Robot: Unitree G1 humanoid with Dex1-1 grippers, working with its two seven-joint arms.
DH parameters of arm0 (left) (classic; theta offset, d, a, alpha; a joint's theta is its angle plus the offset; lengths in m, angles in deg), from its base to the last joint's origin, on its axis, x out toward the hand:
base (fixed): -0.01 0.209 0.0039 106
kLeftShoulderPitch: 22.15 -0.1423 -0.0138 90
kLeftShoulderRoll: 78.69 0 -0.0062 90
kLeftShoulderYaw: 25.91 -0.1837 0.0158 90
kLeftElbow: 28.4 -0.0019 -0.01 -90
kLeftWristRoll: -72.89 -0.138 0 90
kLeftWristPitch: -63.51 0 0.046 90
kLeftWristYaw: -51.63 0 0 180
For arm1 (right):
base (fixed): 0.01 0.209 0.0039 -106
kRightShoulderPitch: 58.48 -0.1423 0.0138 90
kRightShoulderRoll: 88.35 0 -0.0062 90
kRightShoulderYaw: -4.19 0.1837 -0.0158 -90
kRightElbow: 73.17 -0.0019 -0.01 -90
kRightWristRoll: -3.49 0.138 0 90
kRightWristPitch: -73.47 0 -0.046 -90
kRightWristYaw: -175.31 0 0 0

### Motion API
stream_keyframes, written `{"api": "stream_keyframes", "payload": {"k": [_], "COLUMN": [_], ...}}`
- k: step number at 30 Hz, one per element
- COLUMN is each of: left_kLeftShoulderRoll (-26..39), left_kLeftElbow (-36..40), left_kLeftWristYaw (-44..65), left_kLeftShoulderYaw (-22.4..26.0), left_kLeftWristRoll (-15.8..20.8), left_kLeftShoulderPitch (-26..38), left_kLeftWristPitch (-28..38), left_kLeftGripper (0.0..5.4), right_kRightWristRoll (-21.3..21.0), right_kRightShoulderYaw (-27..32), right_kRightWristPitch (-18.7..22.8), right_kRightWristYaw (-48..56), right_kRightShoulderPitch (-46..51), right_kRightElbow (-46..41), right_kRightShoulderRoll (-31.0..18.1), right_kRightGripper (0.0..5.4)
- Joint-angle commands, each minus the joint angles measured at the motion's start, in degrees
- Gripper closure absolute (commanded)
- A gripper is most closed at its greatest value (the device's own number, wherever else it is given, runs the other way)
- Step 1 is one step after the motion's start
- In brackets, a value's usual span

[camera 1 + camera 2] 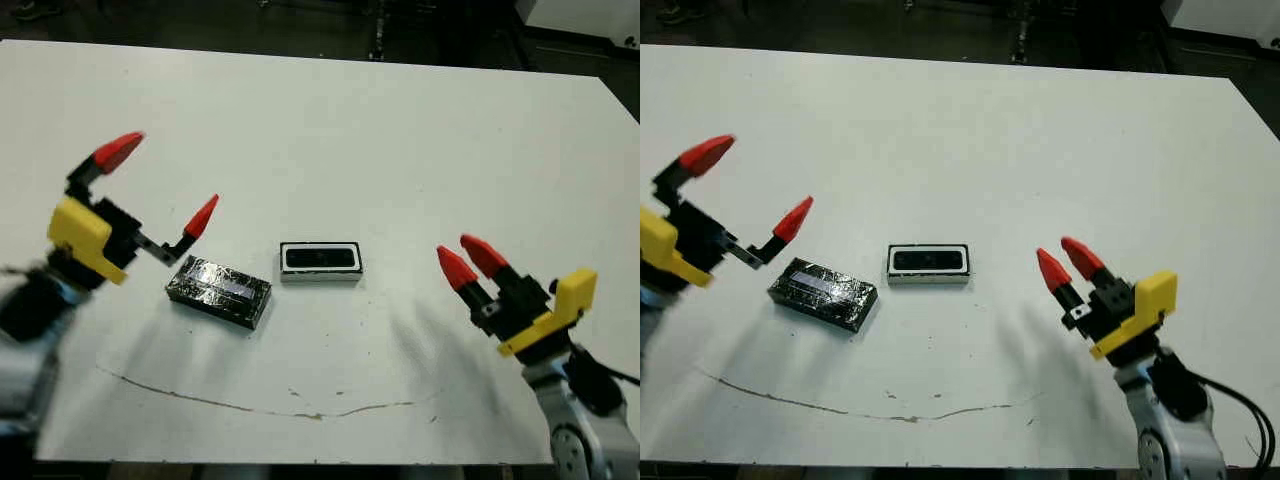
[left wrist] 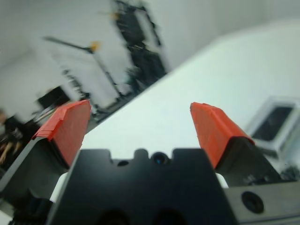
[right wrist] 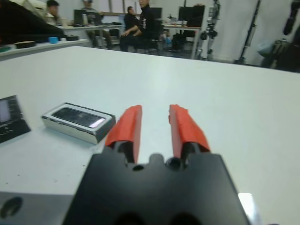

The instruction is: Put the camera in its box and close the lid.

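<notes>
While the left claw hovered with fingers spread wide just above the lid, the box sat beside that lid on the white worktop, with the camera lying dark inside it (uncovered). The right claw waited apart, fingers narrowly parted, holding nothing.

The camera lies in the box, with the lid just left on the table.
</notes>
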Motion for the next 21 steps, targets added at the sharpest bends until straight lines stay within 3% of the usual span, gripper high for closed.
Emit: {"api": "stream_keyframes", "payload": {"k": [1, 7, 13, 18, 21], "left_kLeftShoulderRoll": [5.01, 5.43, 4.08, 6.2, 7.51], "left_kLeftElbow": [-7.75, -19.33, -29.35, -31.82, -31.55], "left_kLeftWristYaw": [14.36, 32.35, 45.9, 46.68, 46.68], "left_kLeftShoulderYaw": [-3.59, -10.47, -16.85, -25.91, -29.38], "left_kLeftWristRoll": [4.22, 4.36, 2.53, 12.82, 14.75], "left_kLeftShoulderPitch": [9.08, 20.75, 29.01, 31.5, 32.11], "left_kLeftWristPitch": [-3.39, -3.32, -0.74, -4.31, -4.57], "left_kLeftGripper": [0.0, 0.0, 0.0, 0.0, 0.0], "right_kRightWristRoll": [-0.19, -0.59, -0.64, -1.65, -1.63], "right_kRightShoulderYaw": [-0.11, -0.97, -1.23, -1.97, -2.1], "right_kRightWristPitch": [-0.45, -1.05, -0.86, -0.45, -0.9], "right_kRightWristYaw": [-2.1, -3.48, -4.76, -6.01, -6.23], "right_kRightShoulderPitch": [-0.23, -1.02, -0.77, -0.56, -0.51], "right_kRightElbow": [0.4, 1.12, 0.79, 0.28, 0.22], "right_kRightShoulderRoll": [0.15, -0.11, -0.13, -0.28, -0.4], "right_kRightGripper": [4.44, 5.39, 5.39, 5.39, 5.39]}}
